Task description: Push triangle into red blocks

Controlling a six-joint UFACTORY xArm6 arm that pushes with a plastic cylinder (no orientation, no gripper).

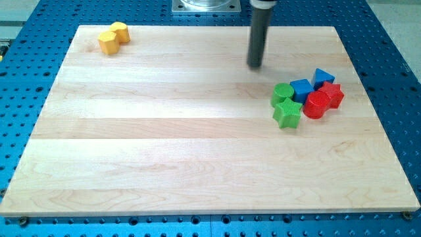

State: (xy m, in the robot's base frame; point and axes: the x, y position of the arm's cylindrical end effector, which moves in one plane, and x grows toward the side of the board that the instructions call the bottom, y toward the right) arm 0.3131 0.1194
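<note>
A blue triangle (322, 77) sits at the view's right, touching the top of a red star (332, 94). A red cylinder (317, 104) lies just left of the star, touching it. A blue cube (301, 89) sits left of the triangle, above the red cylinder. My tip (254, 65) rests on the board up and to the left of this cluster, about a hundred pixels left of the triangle and apart from every block.
A green cylinder (283, 93) and a green star (287, 114) sit at the cluster's left side. Two yellow blocks (113, 37) lie together near the board's top left corner. The wooden board (164, 145) lies on a blue perforated table (395, 79).
</note>
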